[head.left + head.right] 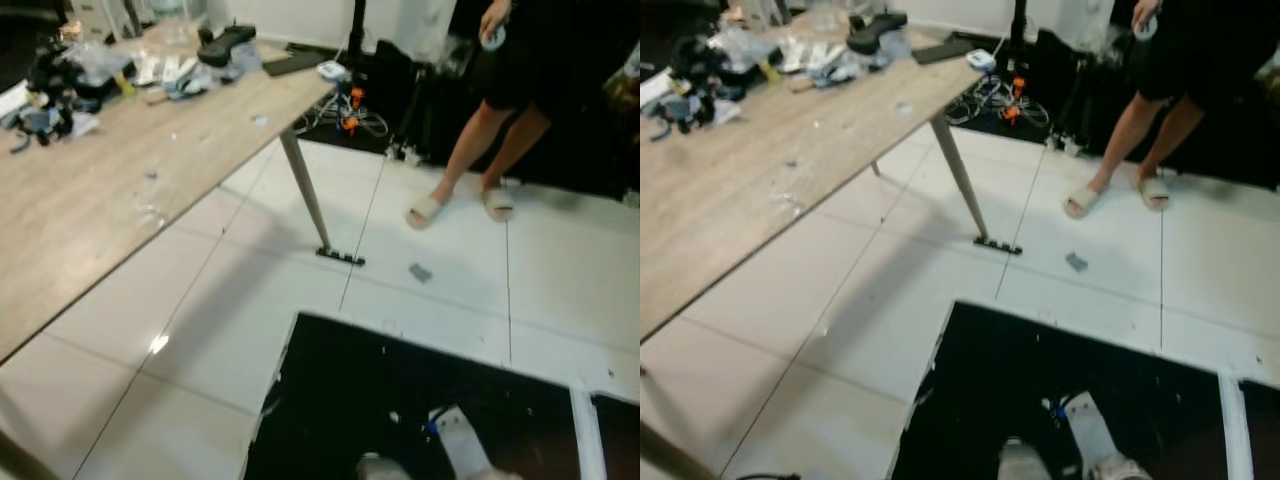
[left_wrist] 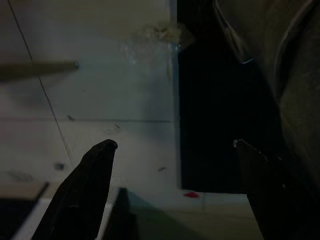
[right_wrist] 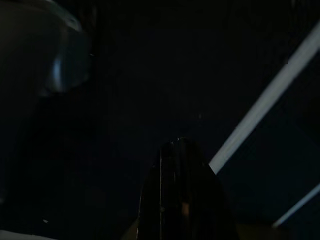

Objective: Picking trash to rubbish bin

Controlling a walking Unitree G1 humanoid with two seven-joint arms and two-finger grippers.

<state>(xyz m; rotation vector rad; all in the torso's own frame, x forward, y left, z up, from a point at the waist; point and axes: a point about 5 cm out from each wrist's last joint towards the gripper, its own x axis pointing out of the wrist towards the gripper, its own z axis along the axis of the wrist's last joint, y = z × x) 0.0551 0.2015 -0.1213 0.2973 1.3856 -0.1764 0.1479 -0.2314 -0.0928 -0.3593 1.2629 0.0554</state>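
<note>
Small grey scrap (image 1: pixel 420 272) lies on the white tiled floor (image 1: pixel 200 330), near the table leg (image 1: pixel 310 200) and the person's sandalled feet (image 1: pixel 425 210). Left gripper (image 2: pixel 175 150) hangs over tile and black mat (image 1: pixel 400 390), fingers spread, released. Right gripper (image 3: pixel 181 190): dark, cannot tell.

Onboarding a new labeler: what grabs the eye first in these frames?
The long wooden table runs down the robot's left, its far end heaped with clutter. A person's legs in pale slippers stand on the white tiles at the far right, with a small grey scrap on the floor just in front of them. Close in front of the robot lies a big black mat; the left gripper hangs open over its edge.
</note>
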